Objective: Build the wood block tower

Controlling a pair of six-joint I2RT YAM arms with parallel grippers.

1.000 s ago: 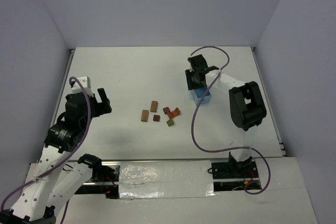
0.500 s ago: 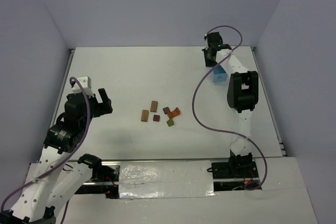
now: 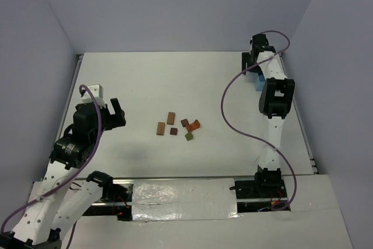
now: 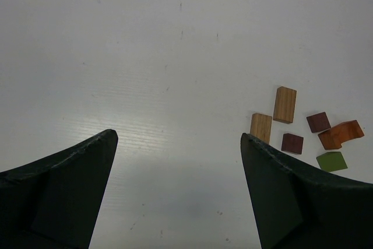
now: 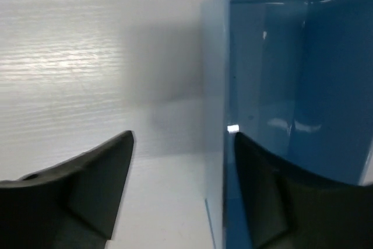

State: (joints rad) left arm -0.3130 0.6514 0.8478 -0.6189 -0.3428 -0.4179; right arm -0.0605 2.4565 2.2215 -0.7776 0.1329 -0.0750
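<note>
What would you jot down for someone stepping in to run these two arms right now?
Left gripper: open, empty, over the table.
Right gripper: open, astride one wall of the light blue tray in the far right corner, not clamped.
Loose mid-table, none stacked: two tan blocks, two dark red blocks, an orange block, an olive green block.
Done: no tower yet. Left: stack all six.

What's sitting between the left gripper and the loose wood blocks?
Nothing visible. In the left wrist view only bare table lies between the open left gripper and the wood blocks, scattered flat off to its right. The blue tray sits away at the far right corner.
</note>
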